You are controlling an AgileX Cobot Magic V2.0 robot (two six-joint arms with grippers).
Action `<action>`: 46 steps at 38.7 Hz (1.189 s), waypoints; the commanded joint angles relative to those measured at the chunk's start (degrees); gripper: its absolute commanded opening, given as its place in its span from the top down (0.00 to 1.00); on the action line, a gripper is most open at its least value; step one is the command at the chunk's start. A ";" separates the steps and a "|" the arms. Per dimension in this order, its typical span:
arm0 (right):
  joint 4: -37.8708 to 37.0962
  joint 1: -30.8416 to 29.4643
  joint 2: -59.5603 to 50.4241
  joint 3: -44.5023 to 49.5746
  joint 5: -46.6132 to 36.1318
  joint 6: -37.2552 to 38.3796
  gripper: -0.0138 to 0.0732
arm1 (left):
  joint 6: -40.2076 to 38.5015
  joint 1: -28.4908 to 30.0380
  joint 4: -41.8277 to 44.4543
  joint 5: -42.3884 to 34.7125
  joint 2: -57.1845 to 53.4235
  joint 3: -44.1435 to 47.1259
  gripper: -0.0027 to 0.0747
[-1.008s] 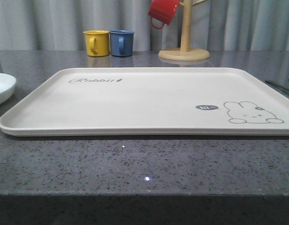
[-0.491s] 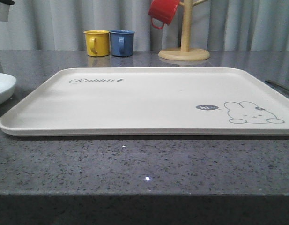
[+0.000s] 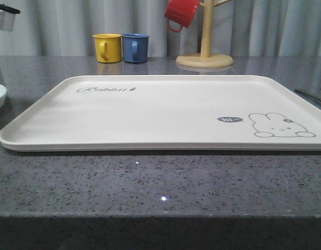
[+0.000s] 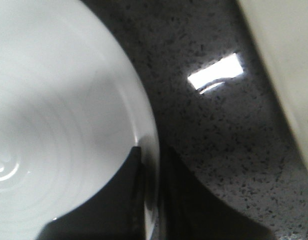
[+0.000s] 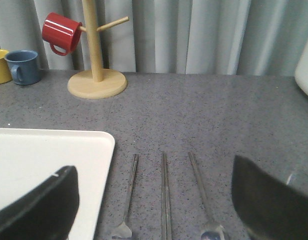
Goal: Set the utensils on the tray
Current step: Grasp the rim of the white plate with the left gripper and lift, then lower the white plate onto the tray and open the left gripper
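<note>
The large flat rectangular cream tray (image 3: 165,112) carries grey script reading "Rabbit" near its far left corner and a small dark speech bubble reading "hi" beside a rabbit line drawing near its front right corner.

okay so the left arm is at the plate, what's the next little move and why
Probably close the left tool on the plate rim: its two dark fingers straddle the white edge, one over the plate, one over the counter, and the tray holds nothing yet.

Fork (image 5: 129,200), chopsticks (image 5: 165,200) and spoon (image 5: 203,200) lie parallel on counter (image 5: 218,115), beside tray (image 5: 44,165) corner. Right gripper (image 5: 154,210) jaws spread wide over them.
</note>
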 commanded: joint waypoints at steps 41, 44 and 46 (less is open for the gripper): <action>-0.50 -0.33 0.76 -2.00 -3.78 -0.31 0.10 | -8.27 -34.38 7.44 8.51 11.42 -34.46 0.99; -0.50 -0.33 0.76 -2.00 -3.78 -0.31 0.10 | -8.27 -34.38 6.47 8.51 12.99 -34.46 0.99; -0.50 -0.33 0.76 -2.00 -3.78 -0.31 0.10 | -8.27 -34.15 6.21 8.51 13.59 -34.46 0.99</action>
